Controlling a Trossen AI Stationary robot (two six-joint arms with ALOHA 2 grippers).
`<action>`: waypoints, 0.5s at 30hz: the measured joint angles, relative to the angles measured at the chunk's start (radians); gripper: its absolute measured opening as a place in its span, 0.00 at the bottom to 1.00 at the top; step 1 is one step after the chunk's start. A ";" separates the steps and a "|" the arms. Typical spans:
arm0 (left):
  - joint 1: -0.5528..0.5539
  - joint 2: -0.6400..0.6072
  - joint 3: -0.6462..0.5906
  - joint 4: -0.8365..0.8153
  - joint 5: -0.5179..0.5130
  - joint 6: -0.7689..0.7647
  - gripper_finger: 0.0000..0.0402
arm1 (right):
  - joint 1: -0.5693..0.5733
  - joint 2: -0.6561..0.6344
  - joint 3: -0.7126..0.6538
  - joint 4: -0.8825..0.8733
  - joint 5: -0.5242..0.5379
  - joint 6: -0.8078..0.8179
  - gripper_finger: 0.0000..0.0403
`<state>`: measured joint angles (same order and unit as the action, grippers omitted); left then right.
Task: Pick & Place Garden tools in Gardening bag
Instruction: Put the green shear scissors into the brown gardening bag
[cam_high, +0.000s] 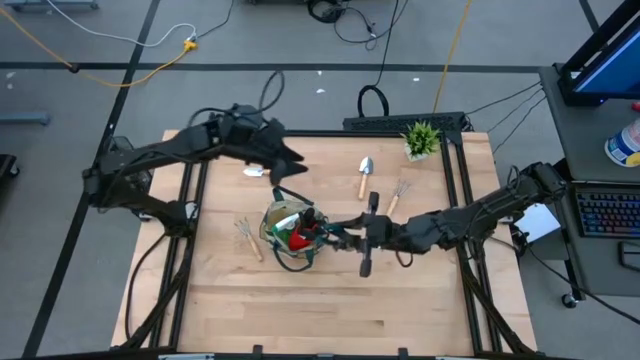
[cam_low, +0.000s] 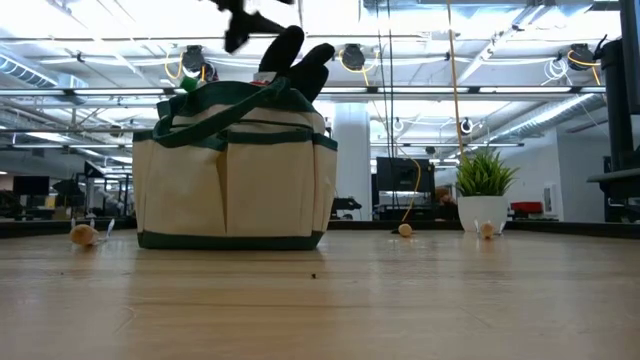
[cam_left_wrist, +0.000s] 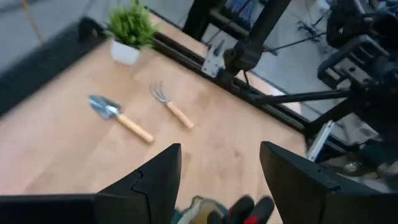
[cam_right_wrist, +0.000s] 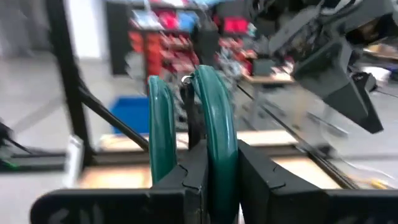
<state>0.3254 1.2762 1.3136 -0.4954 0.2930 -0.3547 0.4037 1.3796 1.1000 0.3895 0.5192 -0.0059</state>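
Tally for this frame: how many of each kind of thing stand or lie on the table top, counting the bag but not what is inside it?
Gardening bag: 1
Trowel: 1
Hand rake: 2, one beside the trowel, one on the bag's other side
Potted plant: 1
Pale item by the left arm, kind unclear: 1
Total: 6

Grey floor (cam_high: 90, 100) strewn with cables (cam_high: 160, 45), a keyboard (cam_high: 607, 213) on a side desk, bright ceiling lights (cam_low: 60, 45).
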 joint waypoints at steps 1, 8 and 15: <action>-0.012 -0.025 0.000 -0.013 -0.027 0.012 0.56 | -0.007 0.000 0.000 0.029 -0.032 0.000 0.11; -0.114 -0.187 -0.049 -0.072 -0.177 0.021 0.56 | -0.087 0.003 0.000 0.177 -0.303 0.024 0.11; -0.212 -0.356 -0.267 0.030 -0.269 -0.046 0.56 | -0.214 0.004 0.000 0.248 -0.700 0.106 0.11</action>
<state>0.1138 0.9205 1.0461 -0.4649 0.0244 -0.4008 0.1899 1.3834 1.1000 0.6380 -0.1805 0.0998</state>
